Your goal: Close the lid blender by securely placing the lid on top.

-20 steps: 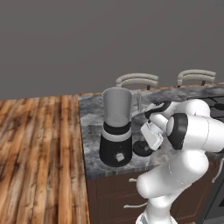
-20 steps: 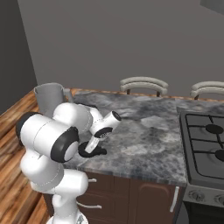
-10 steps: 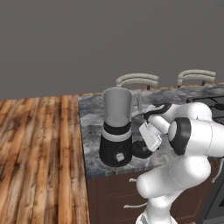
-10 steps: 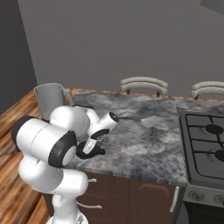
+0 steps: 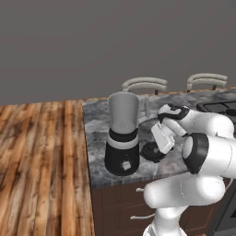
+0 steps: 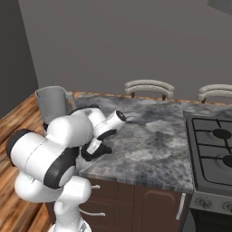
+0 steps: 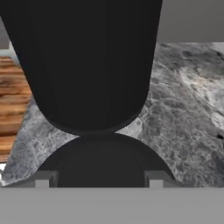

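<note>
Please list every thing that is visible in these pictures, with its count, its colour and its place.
blender: one, grey jar on black base, near the counter's left end, no lid on it
lid: one, black, just off the counter right of the blender, held in the hand
counter: one, grey marble over brown cabinets
stove: one, dark burners, right of the counter
chairs: two, beige backs, behind the counter
floor: brown wood planks, left
gripper: one, white hand with dark fingertips, holding the lid

No text, label, brand, number or sign could be read anywhere. The blender (image 5: 122, 138) carried a small white mark on its black base, too small to make out as any symbol.
</note>
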